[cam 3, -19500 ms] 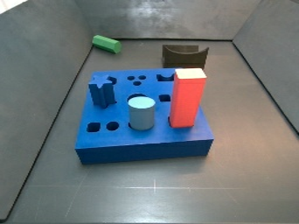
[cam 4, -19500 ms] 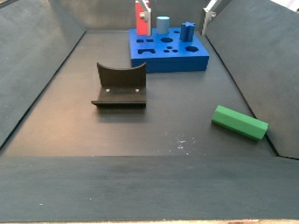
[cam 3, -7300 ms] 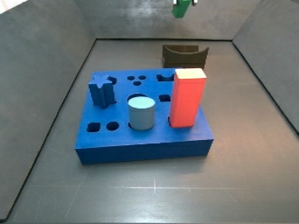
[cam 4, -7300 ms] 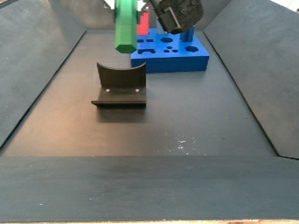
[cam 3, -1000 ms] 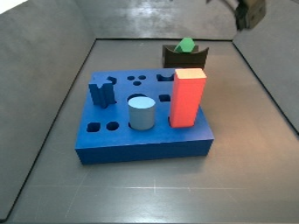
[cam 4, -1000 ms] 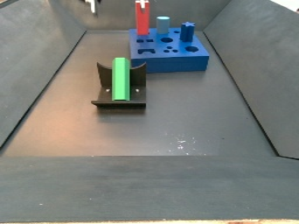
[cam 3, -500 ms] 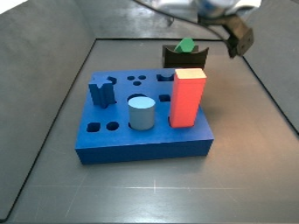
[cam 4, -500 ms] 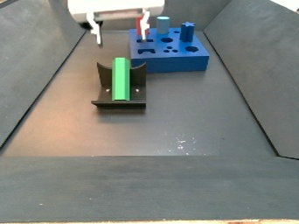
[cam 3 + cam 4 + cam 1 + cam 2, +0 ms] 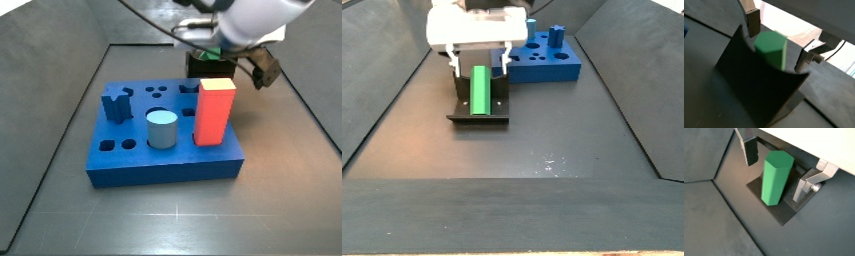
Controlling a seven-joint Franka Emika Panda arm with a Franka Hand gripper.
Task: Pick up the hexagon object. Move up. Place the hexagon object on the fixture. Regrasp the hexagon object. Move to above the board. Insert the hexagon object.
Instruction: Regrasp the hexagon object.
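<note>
Hexagon object (image 9: 480, 88) lies in the fixture (image 9: 480, 113), leaning up along its upright, long axis pointing away from the near edge in a side view. Hand (image 9: 477, 62) sits directly over the far/upper end of the bar, fingers spread, one plate on each side of the green piece. In both wrist views the silver fingers (image 9: 751, 150) flank the hexagon object (image 9: 775, 178) with a clear gap on both sides, pads not touching it; same in (image 9: 773, 47), where the green end face shows between the plates above the fixture's dark back wall (image 9: 751, 85). Bar is resting on the fixture, not pinched. Beyond the fixture, the board (image 9: 537, 59) sits further back on the dark tray floor (image 9: 543, 140), close to the fixture. In a side view the board (image 9: 167, 130) carries a red block (image 9: 214, 111) and a pale blue cylinder (image 9: 162, 128) standing upright in its holes, and the hand (image 9: 230, 52) hangs behind the red block, over the fixture.
</note>
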